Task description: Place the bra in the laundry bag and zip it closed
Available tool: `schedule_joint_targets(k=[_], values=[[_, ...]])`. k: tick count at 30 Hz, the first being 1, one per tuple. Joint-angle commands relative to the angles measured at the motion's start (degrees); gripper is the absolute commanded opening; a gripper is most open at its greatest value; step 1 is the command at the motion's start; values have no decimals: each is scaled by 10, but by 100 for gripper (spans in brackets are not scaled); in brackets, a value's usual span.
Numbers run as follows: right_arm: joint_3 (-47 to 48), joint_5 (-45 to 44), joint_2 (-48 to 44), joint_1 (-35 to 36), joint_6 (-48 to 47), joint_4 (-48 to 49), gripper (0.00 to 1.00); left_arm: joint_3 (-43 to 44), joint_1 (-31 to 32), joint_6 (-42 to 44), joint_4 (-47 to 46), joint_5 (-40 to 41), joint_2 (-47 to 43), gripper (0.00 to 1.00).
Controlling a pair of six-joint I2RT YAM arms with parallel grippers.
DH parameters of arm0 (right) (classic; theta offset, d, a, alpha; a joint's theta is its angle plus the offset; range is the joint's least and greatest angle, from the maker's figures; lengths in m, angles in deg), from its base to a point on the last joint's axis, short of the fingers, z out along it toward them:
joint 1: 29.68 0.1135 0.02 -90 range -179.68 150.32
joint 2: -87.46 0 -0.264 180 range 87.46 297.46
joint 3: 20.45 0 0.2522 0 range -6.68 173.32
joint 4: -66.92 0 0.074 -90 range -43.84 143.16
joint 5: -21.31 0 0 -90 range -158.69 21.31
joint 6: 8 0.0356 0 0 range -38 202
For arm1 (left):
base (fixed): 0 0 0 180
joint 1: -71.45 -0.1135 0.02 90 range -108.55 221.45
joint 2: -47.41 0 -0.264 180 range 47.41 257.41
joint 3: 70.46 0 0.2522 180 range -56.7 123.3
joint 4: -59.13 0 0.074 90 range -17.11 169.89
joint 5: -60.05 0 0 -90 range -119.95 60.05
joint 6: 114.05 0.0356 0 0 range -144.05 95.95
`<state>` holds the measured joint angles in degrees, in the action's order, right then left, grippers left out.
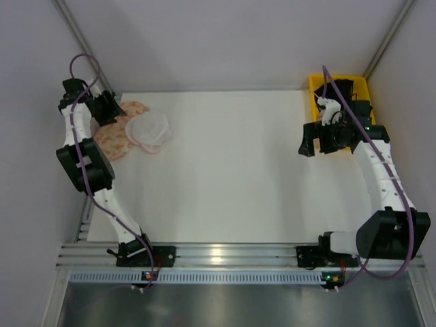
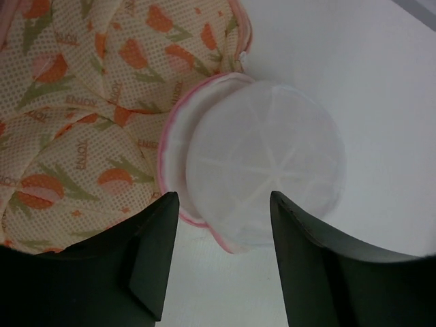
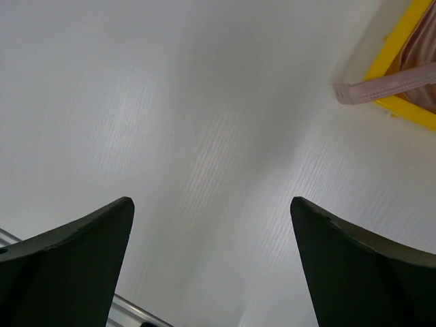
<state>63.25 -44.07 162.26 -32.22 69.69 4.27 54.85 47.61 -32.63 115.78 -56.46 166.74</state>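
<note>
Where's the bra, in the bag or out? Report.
Out. The bra drapes a strap over the bin rim; the bag looks empty.

White-and-black arms [image 1: 75,128] with purple cables [image 1: 84,56]

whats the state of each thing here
laundry bag, flat, looks empty, edge on patterned fabric
bra, one strap draped over the yellow bin rim
left gripper, open over the laundry bag
right gripper, open, empty
</note>
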Motion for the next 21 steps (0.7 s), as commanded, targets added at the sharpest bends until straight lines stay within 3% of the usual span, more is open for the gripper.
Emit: schedule_joint_targets(k=[1,5,21], values=[[36,-7,2,-4,-11,-6,99,21,-19,-16,-25,-27,22,59],[38,-14,3,-4,-12,-10,99,20,-32,-18,-32,-23,50,53],[95,-51,42,-4,-39,-58,100,29,-35,-17,-62,-50,127,48]])
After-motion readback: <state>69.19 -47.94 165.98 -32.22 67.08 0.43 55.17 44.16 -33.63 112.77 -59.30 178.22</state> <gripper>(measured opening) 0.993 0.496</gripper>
